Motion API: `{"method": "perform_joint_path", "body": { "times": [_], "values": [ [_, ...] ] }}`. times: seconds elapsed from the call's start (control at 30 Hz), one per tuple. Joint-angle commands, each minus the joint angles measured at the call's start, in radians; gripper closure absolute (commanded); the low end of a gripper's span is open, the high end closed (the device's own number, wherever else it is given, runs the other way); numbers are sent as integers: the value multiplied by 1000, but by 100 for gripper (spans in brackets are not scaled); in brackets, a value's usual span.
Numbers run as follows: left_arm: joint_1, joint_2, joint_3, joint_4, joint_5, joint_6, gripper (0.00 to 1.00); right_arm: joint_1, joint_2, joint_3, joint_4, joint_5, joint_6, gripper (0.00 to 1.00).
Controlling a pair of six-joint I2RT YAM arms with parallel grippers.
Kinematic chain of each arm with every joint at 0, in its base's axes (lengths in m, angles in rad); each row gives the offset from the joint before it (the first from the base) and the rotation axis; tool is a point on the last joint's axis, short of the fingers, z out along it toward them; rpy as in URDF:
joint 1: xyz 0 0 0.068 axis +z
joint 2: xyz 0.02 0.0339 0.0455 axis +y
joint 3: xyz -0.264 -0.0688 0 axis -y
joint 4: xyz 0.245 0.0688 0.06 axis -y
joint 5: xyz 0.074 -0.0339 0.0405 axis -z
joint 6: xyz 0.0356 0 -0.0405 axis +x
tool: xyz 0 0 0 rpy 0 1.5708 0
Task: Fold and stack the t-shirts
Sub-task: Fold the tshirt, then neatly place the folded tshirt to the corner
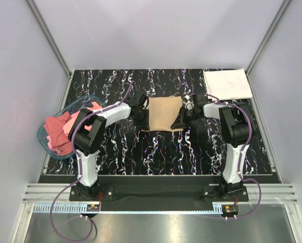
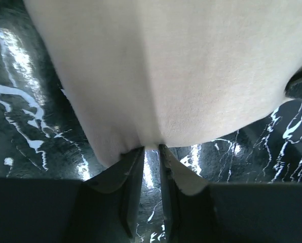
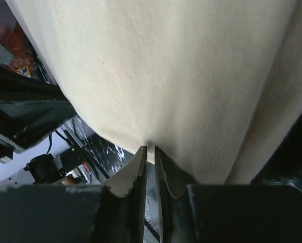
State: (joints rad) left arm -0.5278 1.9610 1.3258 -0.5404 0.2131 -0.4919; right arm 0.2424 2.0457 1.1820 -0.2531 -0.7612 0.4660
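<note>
The two dark fingers (image 2: 133, 172) of the left gripper (image 2: 151, 149) are closest to you in the left wrist view. They stand nearly together, and their tips pinch the edge of the tan t-shirt (image 2: 181, 71), which gathers into a small crease there. The right gripper (image 3: 150, 149) does the same, its fingers (image 3: 136, 174) clamped on the same edge of this shirt, further right. From above, you see the tan t-shirt (image 1: 163, 114) spread between both grippers over the middle of the table (image 1: 156, 152). A white t-shirt (image 1: 227, 84) lies folded at the far right corner. On the left, pink t-shirts (image 1: 57, 131) sit crumpled in the blue basket (image 1: 87, 97).
</note>
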Motion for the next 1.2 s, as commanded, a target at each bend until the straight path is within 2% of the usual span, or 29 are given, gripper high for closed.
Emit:
{"method": "perform_joint_path", "body": {
  "times": [0.0, 0.13, 0.23, 0.27, 0.3, 0.4, 0.43, 0.57, 0.67, 0.93, 1.17],
  "values": [
    [20, -14, -4, 30, -121, 4, 75, -5, -67, 1, 44, 20, -9, 82],
    [28, -36, 36, -7, -124, 21, 74, -3, -142, -4, 40, 30, 10, 82],
    [28, -88, 75, -50, -110, 33, 73, -5, -206, -7, 32, 45, 28, 78],
    [28, -103, 110, -68, -97, 39, 72, -5, -225, -7, 26, 80, 31, 73],
    [31, -119, 128, -88, -84, 45, 72, -5, -242, -2, 25, 103, 28, 64],
    [54, -192, 162, -124, 17, 55, 69, -12, -271, 33, 2, 209, 2, 51],
    [58, -229, 161, -125, 50, 56, 69, -23, -257, 45, 0, 236, -4, 40],
    [63, -321, 116, -125, 187, 96, 68, -58, -164, 169, -32, 275, -39, 30],
    [66, -395, 70, -125, 215, 148, 68, -66, -70, 275, -72, 270, -81, 24],
    [92, -517, -89, -121, 201, 242, 67, -66, 128, 458, -129, 310, -202, 21],
    [92, -514, -135, -84, 227, 239, 67, -68, 240, 561, -173, 292, -300, 19]
  ]
}}
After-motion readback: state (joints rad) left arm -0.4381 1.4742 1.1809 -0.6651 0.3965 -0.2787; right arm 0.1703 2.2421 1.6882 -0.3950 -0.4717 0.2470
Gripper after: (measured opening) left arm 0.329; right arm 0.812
